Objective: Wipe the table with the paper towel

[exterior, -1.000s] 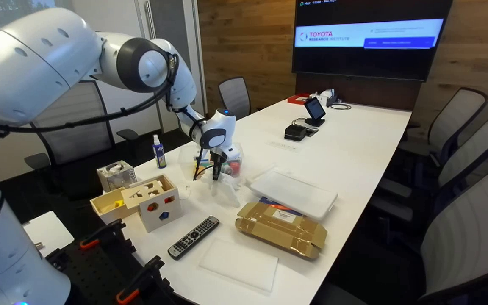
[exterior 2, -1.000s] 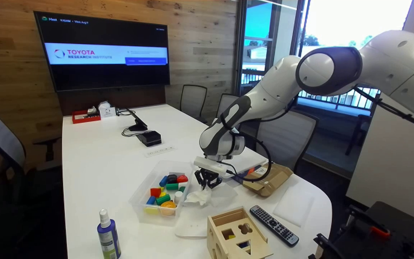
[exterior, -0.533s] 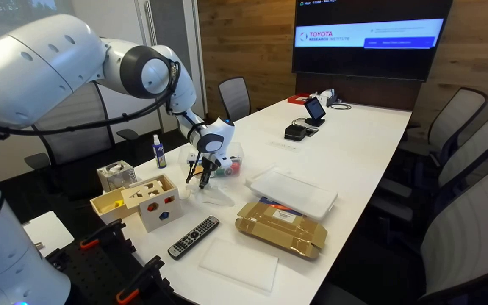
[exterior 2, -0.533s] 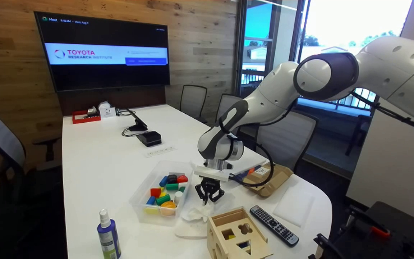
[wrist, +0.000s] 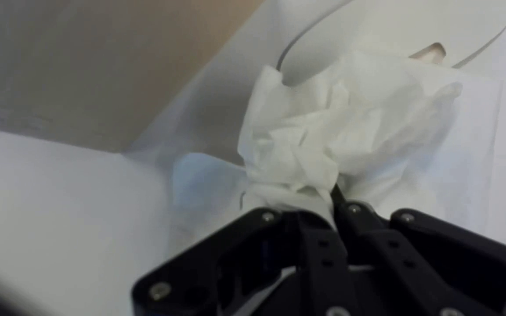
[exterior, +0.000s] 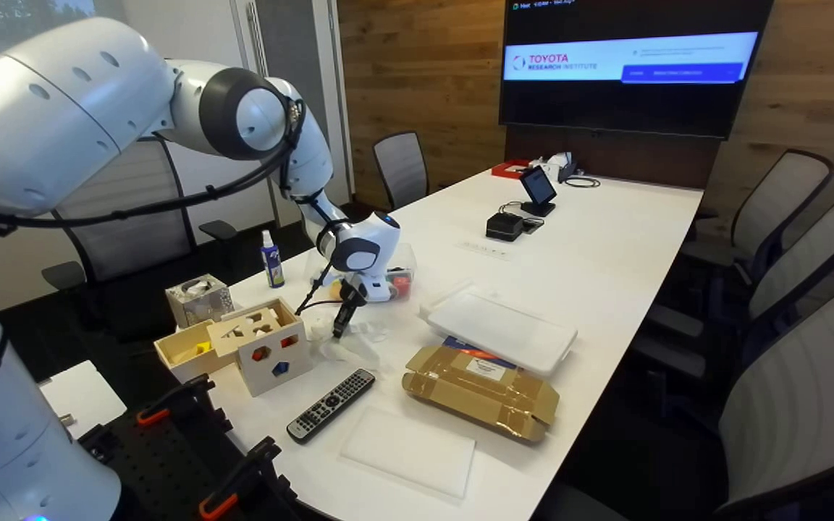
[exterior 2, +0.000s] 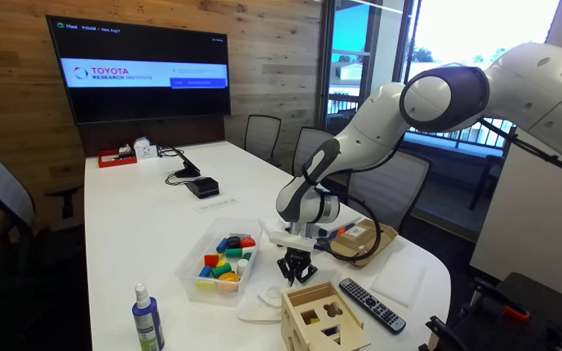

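Observation:
The long white table [exterior: 605, 231] shows in both exterior views [exterior 2: 134, 219]. My gripper [wrist: 335, 197] is shut on a crumpled white paper towel [wrist: 305, 145], which sticks out past the fingertips. In an exterior view the gripper [exterior: 338, 333] points down at a tilt, with the paper towel [exterior: 350, 353] spread low at the table, between the wooden box and the remote. In an exterior view the gripper [exterior 2: 292, 282] is just behind the wooden box, which hides most of the towel there. I cannot tell how firmly the towel presses on the table.
A wooden shape box [exterior: 272, 358] stands close beside the gripper. A remote [exterior: 330, 405], cardboard packaging [exterior: 475, 391] and a white lid [exterior: 500, 325] lie around it. A clear bin of colored blocks [exterior 2: 188, 287], a spray bottle [exterior 2: 148, 321] and a tissue box [exterior: 200, 300] stand nearby.
My gripper has moved down and away from the clear bin toward the wooden box and remote, tilting more. The paper towel has gone with it and now lies lower and flatter.

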`<state>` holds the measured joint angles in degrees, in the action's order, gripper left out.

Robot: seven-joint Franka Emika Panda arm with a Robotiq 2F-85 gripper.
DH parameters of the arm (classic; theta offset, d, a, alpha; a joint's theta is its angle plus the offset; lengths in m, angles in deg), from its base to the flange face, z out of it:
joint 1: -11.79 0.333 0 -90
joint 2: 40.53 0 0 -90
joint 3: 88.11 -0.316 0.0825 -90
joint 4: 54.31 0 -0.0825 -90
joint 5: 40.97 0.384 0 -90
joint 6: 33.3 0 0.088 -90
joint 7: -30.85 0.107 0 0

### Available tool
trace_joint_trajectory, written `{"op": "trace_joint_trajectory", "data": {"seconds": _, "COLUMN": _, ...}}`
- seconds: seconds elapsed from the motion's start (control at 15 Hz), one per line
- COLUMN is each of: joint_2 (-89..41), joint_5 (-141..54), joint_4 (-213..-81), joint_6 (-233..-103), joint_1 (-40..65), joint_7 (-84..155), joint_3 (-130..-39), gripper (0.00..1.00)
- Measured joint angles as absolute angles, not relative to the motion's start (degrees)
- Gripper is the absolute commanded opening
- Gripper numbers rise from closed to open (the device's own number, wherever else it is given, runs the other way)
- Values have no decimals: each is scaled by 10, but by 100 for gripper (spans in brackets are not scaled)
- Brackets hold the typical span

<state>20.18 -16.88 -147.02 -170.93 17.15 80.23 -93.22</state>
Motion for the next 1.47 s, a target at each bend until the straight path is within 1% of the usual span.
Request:
{"op": "trace_joint_trajectory", "data": {"seconds": 0.67, "joint_2": 141, "joint_5": -164, "joint_4": -1575, "joint_6": -1756, "joint_1": 201, "joint_7": 944, "joint_3": -875, "gripper": 1}}
{"op": "trace_joint_trajectory", "data": {"seconds": 1.47, "joint_2": 142, "joint_5": -283, "joint_4": -1579, "joint_6": -1838, "joint_1": 291, "joint_7": 1102, "joint_3": -791, "gripper": 1}}
